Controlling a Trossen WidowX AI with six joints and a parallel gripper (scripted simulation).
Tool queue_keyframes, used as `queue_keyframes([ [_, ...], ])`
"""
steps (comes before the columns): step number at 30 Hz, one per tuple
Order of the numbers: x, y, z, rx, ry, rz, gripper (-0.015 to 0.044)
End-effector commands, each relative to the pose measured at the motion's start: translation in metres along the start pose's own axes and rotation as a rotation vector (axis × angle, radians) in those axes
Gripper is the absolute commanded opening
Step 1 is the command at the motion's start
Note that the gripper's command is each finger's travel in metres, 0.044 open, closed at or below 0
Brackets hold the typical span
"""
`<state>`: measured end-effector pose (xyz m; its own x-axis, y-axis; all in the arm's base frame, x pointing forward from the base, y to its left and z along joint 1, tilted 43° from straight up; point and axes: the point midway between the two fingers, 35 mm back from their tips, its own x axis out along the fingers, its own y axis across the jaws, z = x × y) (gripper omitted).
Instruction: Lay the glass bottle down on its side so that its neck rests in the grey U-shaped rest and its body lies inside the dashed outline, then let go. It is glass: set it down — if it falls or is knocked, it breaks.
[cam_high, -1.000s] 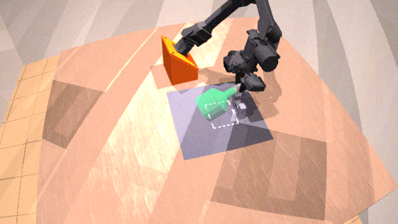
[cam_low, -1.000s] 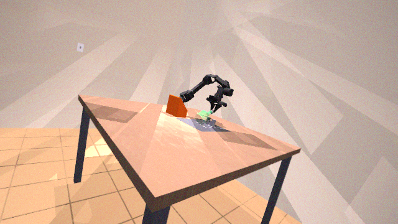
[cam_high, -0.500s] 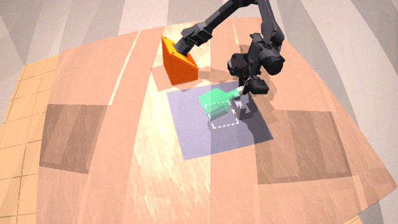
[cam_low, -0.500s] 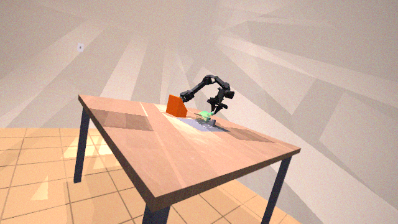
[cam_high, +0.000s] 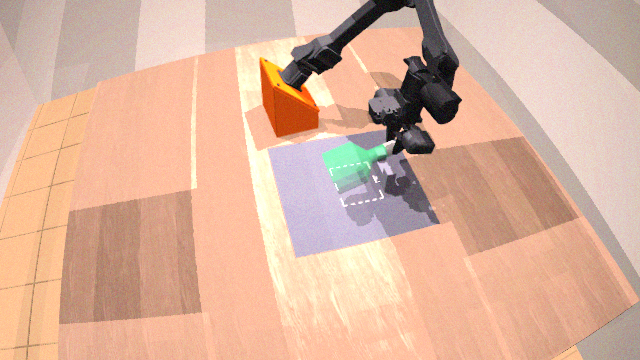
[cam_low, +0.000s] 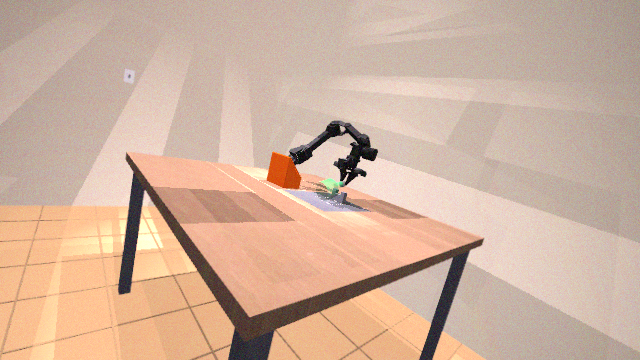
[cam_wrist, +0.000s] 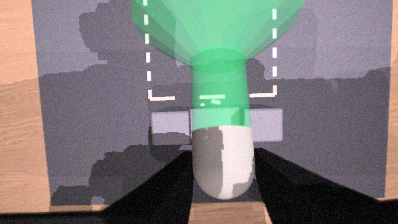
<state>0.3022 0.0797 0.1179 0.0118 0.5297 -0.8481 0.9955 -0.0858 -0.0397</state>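
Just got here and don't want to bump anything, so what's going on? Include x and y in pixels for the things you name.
A robot arm's gripper (cam_high: 394, 146) (cam_low: 347, 183) (cam_wrist: 222, 158) is holding a green glass bottle (cam_high: 350, 157) (cam_low: 330, 184) (cam_wrist: 220, 85) by its pale neck end, with the bottle tipped well over. It seems to be lowering it toward the grey rest (cam_low: 342, 198) (cam_wrist: 267, 125) and the dashed outline (cam_high: 362, 202) (cam_wrist: 274, 50) on the mat (cam_high: 310, 215) (cam_low: 315, 200) (cam_wrist: 340, 120). It has not let go.
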Motion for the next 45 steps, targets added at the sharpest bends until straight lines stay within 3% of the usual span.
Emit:
queue_keyframes([
  [1, 0.003, 0.001, -0.002, 0.002, 0.001, 0.001, 0.0124],
  [45, 0.023, 0.002, -0.021, -0.018, 0.001, -0.015, 0.0124],
])
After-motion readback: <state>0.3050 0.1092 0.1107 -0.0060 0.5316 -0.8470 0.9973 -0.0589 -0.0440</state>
